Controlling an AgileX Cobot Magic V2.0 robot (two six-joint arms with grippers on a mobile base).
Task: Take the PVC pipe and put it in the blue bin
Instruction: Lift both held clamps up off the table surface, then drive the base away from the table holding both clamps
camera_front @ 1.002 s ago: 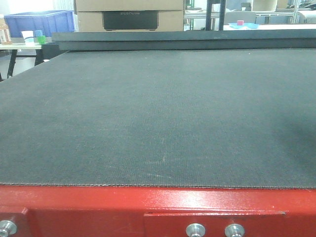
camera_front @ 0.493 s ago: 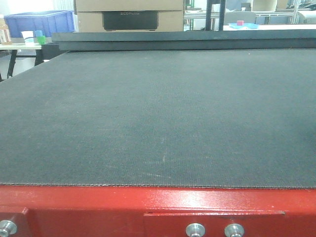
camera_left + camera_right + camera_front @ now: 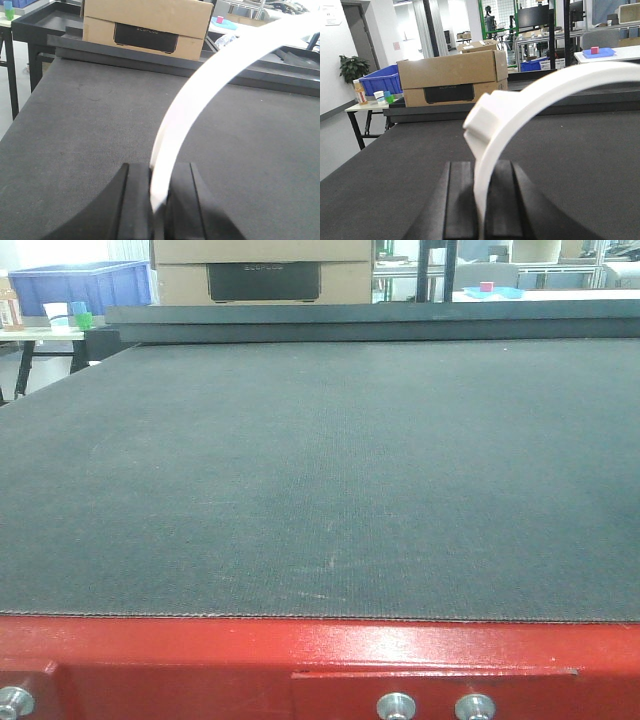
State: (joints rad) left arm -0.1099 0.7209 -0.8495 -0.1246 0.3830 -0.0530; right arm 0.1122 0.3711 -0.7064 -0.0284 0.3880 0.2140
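Left pincer gripping curved white PVC pipe, right pincer clamping PVC pipe too, blue bin sitting far left.

Almost no change shows in the front view: the faint darker shade on the right side of the worktop one second ago is gone, and the surface is evenly grey now

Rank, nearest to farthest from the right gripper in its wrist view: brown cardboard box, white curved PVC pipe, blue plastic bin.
1. white curved PVC pipe, held in the right gripper.
2. brown cardboard box, ahead, centre-left.
3. blue plastic bin, far left, behind box.
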